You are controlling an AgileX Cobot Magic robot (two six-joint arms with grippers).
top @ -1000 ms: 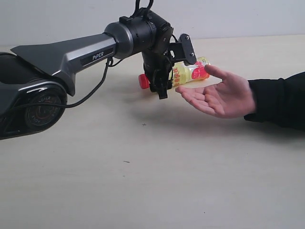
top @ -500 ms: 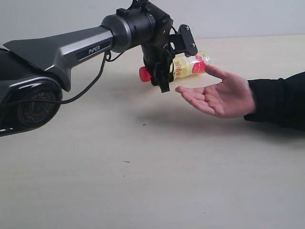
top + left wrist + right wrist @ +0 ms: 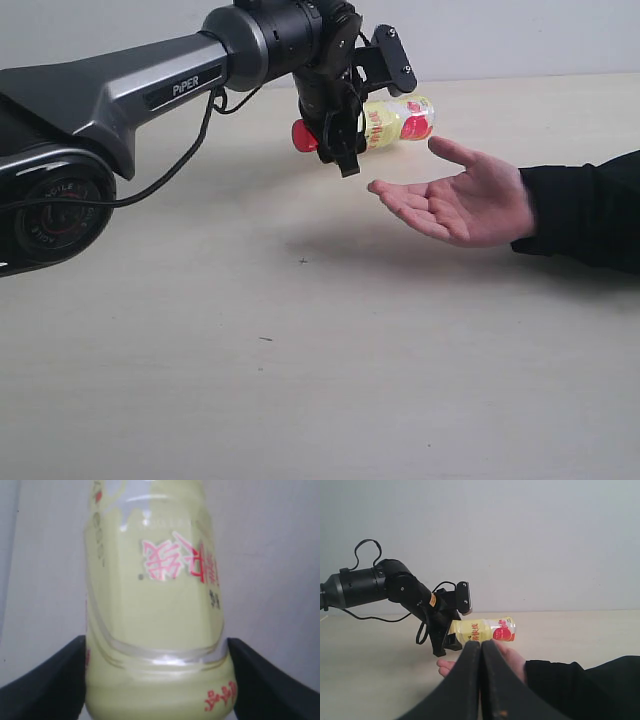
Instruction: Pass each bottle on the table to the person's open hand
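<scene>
though sideways in the jaws, yellow bottle (image 3: 388,120), red-capped, perhaps pink-lettered

Mid-frame, the left end effector (image 3: 449,639) holds a yellow bottle (image 3: 482,630) sideways near the hand (image 3: 512,661); the right end effector's (image 3: 480,647) jaws are pressed together.

A plain pale grey wall (image 3: 520,35) stands behind the far edge of the table (image 3: 330,400), a wide beige surface with faint wood grain and a few tiny dark specks. The light is soft and even, casting only dim, blurred shadows near the table's middle
</scene>
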